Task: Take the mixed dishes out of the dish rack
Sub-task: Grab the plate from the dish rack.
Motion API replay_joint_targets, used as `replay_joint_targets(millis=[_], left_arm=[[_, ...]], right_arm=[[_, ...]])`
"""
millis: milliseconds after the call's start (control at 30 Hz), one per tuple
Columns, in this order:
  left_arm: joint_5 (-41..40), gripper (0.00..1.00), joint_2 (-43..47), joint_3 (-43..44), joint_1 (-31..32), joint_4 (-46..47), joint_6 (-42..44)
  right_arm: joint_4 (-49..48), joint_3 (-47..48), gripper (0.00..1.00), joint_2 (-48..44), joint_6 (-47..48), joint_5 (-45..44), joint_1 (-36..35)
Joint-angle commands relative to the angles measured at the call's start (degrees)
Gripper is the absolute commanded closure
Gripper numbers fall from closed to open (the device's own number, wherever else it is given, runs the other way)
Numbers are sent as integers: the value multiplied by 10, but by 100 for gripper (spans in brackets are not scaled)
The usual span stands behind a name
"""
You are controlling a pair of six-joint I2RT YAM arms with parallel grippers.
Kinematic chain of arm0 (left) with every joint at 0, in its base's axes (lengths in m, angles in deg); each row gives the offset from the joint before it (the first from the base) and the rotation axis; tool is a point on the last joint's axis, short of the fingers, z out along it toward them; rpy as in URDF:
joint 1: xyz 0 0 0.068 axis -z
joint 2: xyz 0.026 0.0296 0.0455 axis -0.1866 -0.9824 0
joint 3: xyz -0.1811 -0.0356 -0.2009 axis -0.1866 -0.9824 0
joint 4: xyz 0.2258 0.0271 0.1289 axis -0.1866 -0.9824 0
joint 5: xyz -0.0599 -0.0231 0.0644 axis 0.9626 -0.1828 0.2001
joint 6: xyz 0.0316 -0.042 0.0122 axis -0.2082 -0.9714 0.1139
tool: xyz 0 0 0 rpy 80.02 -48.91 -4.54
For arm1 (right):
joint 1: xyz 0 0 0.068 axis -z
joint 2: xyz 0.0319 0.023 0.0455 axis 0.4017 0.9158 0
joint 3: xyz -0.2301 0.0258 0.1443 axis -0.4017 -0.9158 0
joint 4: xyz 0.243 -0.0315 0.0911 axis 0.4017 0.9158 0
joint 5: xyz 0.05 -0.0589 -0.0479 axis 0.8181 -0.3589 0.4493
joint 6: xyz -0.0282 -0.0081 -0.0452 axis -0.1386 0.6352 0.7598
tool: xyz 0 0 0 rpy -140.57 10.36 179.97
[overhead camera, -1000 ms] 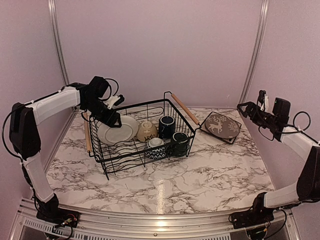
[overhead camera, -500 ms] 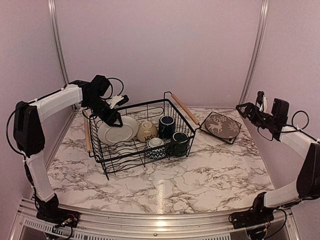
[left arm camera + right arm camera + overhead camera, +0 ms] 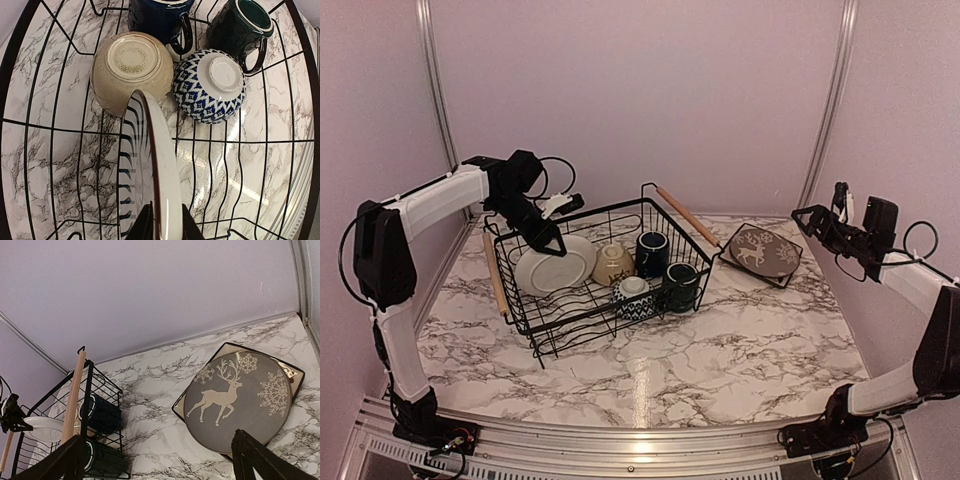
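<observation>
The black wire dish rack (image 3: 580,213) with wooden handles stands at the left middle of the table. My left gripper (image 3: 548,240) reaches into it and is shut on the rim of the black-and-white striped plate (image 3: 560,268), which stands on edge. In the left wrist view my left gripper (image 3: 165,227) pinches that plate (image 3: 162,165). Beyond it lie a cream bowl (image 3: 132,70), a blue patterned bowl (image 3: 210,85) and two dark mugs (image 3: 157,17) (image 3: 240,27). My right gripper (image 3: 817,222) is open and empty, raised at the far right.
A grey reindeer plate (image 3: 235,400) lies on a square plate (image 3: 295,375) on the marble table, right of the rack; both show in the top view (image 3: 760,250). Metal frame posts stand at the back corners.
My left wrist has turned and shifted slightly with the striped plate in its grip, and the rack has shifted a little. The right arm has barely moved.
</observation>
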Motion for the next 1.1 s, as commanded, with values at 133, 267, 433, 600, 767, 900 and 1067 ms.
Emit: replay_joint_targets(millis=[133,267,433,600,767,900,1067], left_arm=[[24,89,8,39,-6,-30,-27],[29,100,7,54,-10,-33,-26],[49,100,19,59,-18,-35,-29],[69,100,48,64,-19,-35,-33],[94,100,82,90,-19,-34,-54],[103,100,117,98,-15,-14,-78],[44,100,192,56,25,85,-114]], right_arm=[[-14,7,1,3,-9,7,-2],[-11,8,2,2,-8,7,-3],[-7,7,1,0,-7,5,-4],[-5,10,2,0,-6,4,-5],[5,18,1,-2,-2,-8,-9],[25,27,2,0,0,-32,-10],[26,30,1,-6,-25,-48,-9]])
